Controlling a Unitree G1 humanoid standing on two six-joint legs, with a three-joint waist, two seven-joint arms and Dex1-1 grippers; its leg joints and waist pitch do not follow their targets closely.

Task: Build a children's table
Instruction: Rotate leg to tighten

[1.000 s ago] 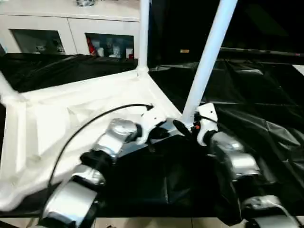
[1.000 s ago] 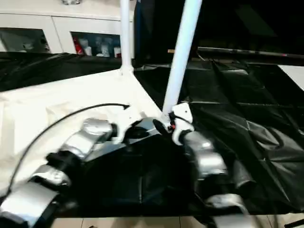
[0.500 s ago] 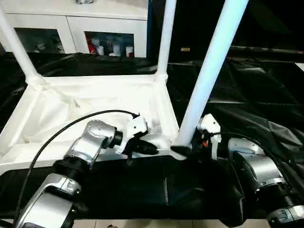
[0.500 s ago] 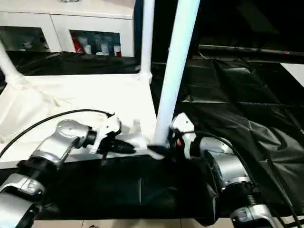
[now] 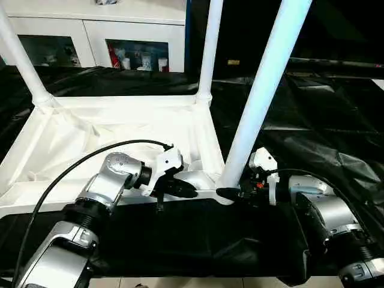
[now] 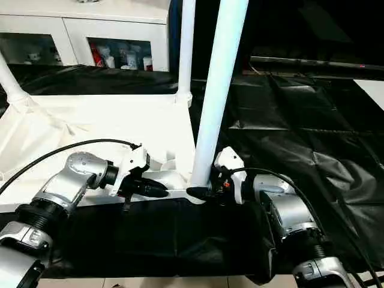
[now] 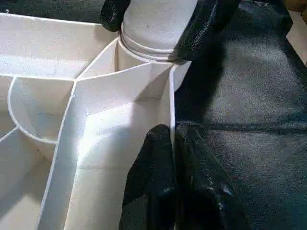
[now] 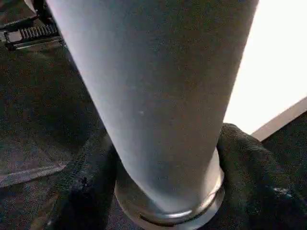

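The white tabletop lies upside down on the black-draped table, ribbed underside up. Three white legs stand in its corner sockets: far left, far right and near right. My left gripper is shut on the thin near rim wall, just beside the near right socket. My right gripper comes in from the right. Its black fingers hug the base of the near right leg on both sides, right above the socket collar.
Creased black cloth covers the big table to the right and in front of the tabletop. A white glass-door cabinet stands behind. A black cable loops over my left forearm.
The view swung a second ago and has steadied. My right gripper's fingers have drawn in against the base of the near right leg. The left gripper holds as before.
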